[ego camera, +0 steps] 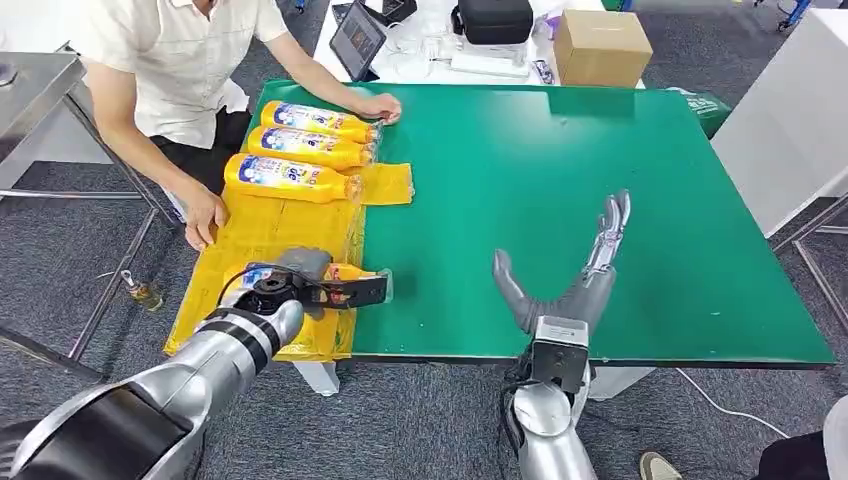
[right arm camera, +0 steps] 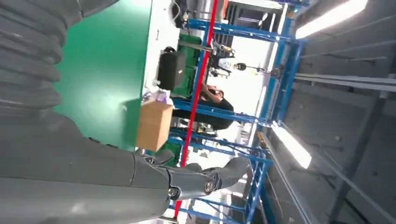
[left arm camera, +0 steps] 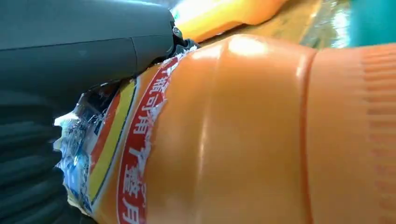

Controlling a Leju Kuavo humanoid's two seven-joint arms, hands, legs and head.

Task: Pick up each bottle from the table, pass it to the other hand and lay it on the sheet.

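Green table (ego camera: 600, 200), orange bottle (ego camera: 350, 273) gripped in left hand (ego camera: 300, 280) fingers (ego camera: 355, 292)

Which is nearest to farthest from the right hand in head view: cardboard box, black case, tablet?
From the right hand, open over the green table's near edge:
1. Cardboard box, far side, slightly to the hand's right.
2. Black case, far side, left of the box.
3. Tablet, far side, farthest left.
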